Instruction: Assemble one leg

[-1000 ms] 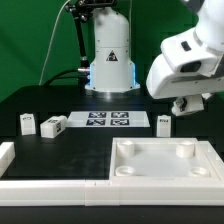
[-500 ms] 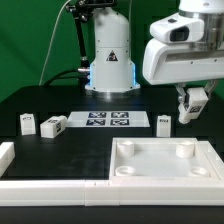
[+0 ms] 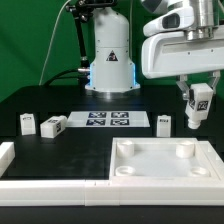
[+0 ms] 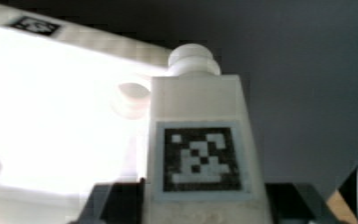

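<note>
My gripper is shut on a leg, a small white block with a black-and-white tag. It holds the leg in the air above the far right corner of the large white plate. In the wrist view the leg stands between the dark fingers, tag facing the camera and its round peg pointing away. The bright plate lies below it. Three more legs lie on the table: two at the exterior view's left and one near the right.
The marker board lies flat behind the plate. The robot base stands at the back. A white rail runs along the front edge, with a white block at the left.
The wrist has swung over and turned, carrying the held leg a little toward the exterior view's right. The leg's tag now faces the camera. The other legs and the plate have not moved.
</note>
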### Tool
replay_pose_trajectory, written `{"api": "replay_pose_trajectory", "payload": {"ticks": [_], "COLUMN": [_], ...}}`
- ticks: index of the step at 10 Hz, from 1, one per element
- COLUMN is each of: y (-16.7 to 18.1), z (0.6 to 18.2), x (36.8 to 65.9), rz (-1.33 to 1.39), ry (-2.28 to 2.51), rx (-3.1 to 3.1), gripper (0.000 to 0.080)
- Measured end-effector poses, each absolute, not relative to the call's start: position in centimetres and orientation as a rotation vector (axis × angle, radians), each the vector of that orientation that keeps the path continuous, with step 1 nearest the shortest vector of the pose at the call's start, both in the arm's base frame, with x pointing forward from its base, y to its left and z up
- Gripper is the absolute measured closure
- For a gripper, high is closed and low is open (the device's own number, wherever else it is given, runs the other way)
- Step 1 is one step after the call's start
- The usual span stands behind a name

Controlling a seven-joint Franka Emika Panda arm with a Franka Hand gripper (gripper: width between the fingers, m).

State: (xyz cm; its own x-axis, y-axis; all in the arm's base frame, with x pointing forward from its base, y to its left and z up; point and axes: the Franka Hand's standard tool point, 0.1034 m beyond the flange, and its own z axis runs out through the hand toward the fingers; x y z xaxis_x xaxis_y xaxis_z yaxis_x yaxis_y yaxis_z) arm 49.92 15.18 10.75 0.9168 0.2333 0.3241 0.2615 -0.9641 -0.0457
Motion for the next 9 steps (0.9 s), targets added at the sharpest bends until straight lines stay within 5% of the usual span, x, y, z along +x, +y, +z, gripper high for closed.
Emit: {"api": "replay_pose_trajectory", "payload": {"ticks": [6,9], "y": [12.5,12.7], "z": [12.1,11.9], "x": [56.9,56.9], "rz": [-0.583,-0.579], "ry": [-0.522,-0.525], "rx": [-2.979,-2.978], "gripper": [0.0506,0.0506]}}
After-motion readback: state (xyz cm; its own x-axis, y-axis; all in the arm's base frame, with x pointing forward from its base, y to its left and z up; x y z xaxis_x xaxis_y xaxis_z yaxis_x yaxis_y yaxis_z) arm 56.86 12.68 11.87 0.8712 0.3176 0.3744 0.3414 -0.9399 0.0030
